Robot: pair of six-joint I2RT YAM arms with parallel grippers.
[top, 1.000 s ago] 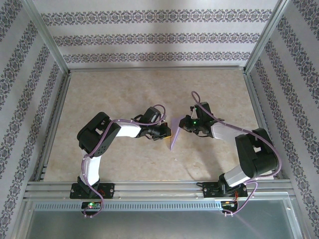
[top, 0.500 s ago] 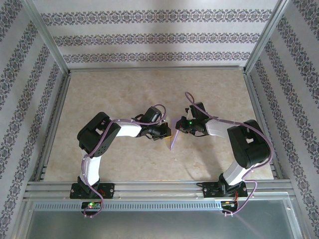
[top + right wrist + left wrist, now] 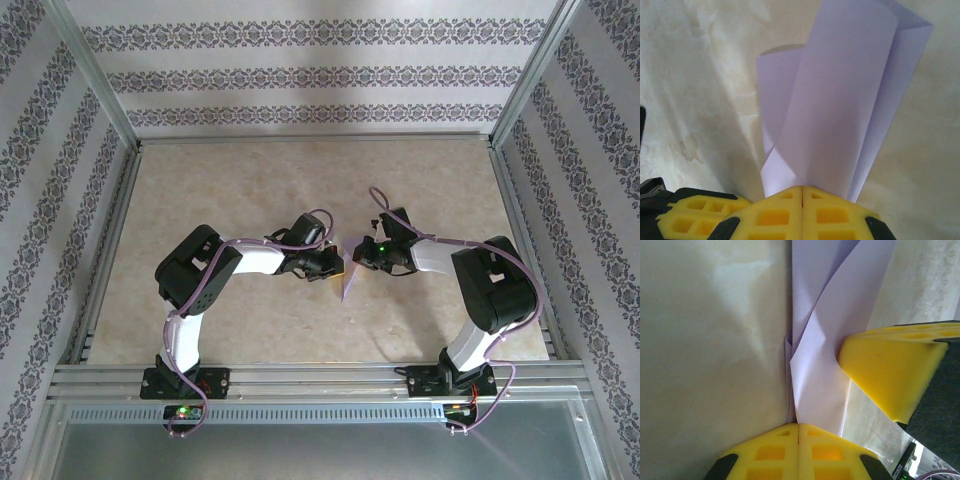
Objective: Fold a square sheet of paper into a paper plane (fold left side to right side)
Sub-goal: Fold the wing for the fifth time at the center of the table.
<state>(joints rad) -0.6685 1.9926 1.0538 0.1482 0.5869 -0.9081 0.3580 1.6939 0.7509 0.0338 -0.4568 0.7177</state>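
From above, the folded lavender paper (image 3: 347,284) sits near the middle of the beige tabletop (image 3: 250,180), standing partly raised between the two arms. The left claw (image 3: 334,268) and right claw (image 3: 359,258) meet at it from either side, almost touching each other. Purple cables loop over both arms, and patterned wallpaper panels (image 3: 300,75) in a metal frame close in the tabletop.

In the left wrist view, the left claw (image 3: 798,440) has its yellow pads pressed together, with the paper's (image 3: 827,330) lower end pinched in the seam. A creased flap rises from it. The right claw's yellow pad (image 3: 887,370) juts in from the right against the paper's edge.

In the right wrist view, the right claw (image 3: 802,200) is clamped on the paper (image 3: 840,100), which curls upright in loose layers. The left claw's pad (image 3: 695,215) sits just beside it.
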